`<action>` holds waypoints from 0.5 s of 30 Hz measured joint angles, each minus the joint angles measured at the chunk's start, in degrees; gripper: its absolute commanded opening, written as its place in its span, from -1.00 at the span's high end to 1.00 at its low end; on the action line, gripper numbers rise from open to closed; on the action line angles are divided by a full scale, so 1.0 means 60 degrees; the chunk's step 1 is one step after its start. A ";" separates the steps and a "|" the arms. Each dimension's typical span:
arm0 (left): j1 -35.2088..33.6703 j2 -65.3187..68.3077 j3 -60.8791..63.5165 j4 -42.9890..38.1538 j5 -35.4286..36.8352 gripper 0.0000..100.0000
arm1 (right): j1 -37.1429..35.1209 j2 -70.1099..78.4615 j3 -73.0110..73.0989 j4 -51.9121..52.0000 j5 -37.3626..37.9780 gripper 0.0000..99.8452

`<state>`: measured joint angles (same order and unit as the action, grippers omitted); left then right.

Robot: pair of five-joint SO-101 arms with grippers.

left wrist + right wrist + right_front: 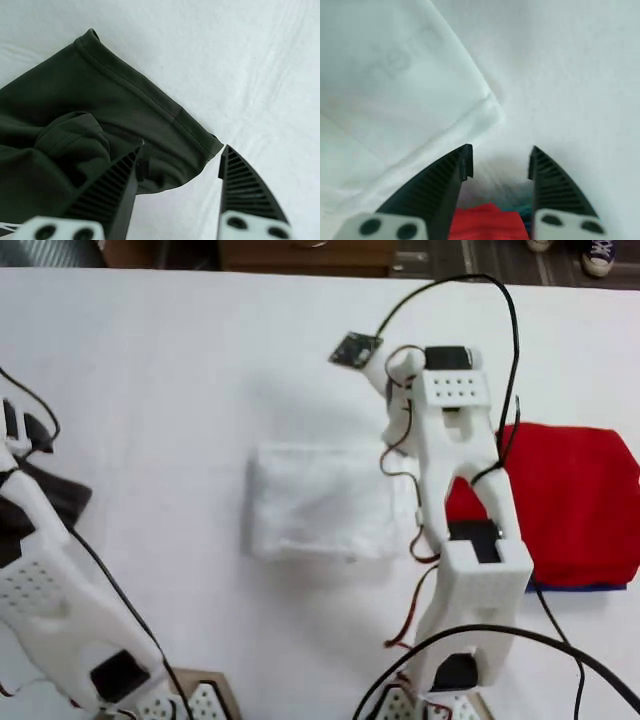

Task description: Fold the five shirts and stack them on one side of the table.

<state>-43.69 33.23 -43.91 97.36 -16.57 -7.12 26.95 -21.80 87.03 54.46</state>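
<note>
At left edge of white table, our left claw hung spread, empty, over crumpled dark green shirt. Right claw spread, empty, beside folded white shirt mid-table. We judged white due onto folded red shirt; next move needed firm corner pinch.

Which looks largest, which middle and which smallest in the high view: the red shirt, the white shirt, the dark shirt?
1. red shirt, partly covered, yet the widest.
2. white shirt, a little smaller.
3. dark shirt, smallest as seen. Most of it is hidden, so its true size is unsure.
</note>
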 measured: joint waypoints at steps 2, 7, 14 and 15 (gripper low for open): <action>0.0059 0.0000 0.0000 0.0000 0.0000 0.50 | 0.0000 0.0000 0.0000 0.0029 -0.0322 0.52; 0.0088 0.0000 0.0000 0.0029 0.0000 0.50 | 0.0000 -0.0190 0.0000 0.0044 -0.2227 0.52; 0.0659 0.0000 0.0000 0.0586 0.0015 0.50 | -0.0645 -0.1451 0.0000 0.0967 -0.4132 0.99; 0.0835 0.0000 0.0000 0.0615 0.0059 0.50 | -0.0835 -0.1480 0.0000 0.1143 -0.4190 0.94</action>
<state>-38.68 33.23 -43.91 101.05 -16.22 -12.13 18.07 -21.80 93.89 29.32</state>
